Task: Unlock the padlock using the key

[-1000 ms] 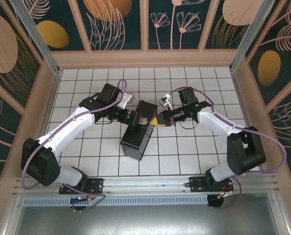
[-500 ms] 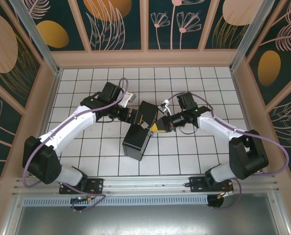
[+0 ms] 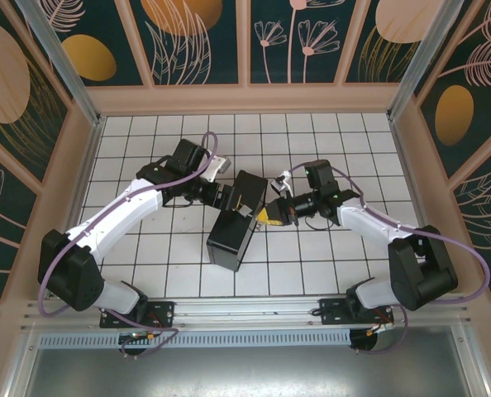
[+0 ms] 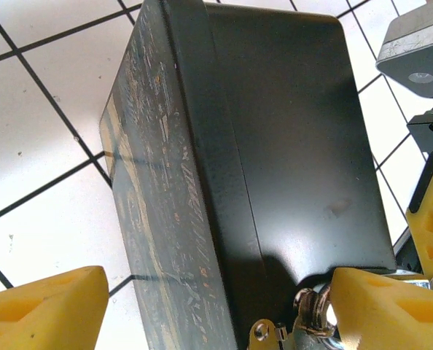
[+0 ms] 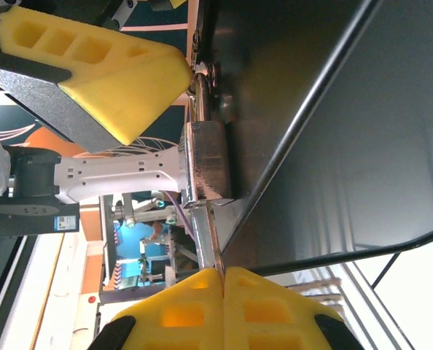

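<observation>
Right gripper (image 5: 224, 275) was clamped tight on the key (image 5: 211, 240), its blade poking straight out from the fingertips and meeting the padlock (image 5: 205, 164) just ahead! Left gripper (image 4: 220, 283) stood wide, fingers above the box (image 4: 289, 131). The padlock hung at the box's edge, right beside one of those fingers.
</observation>
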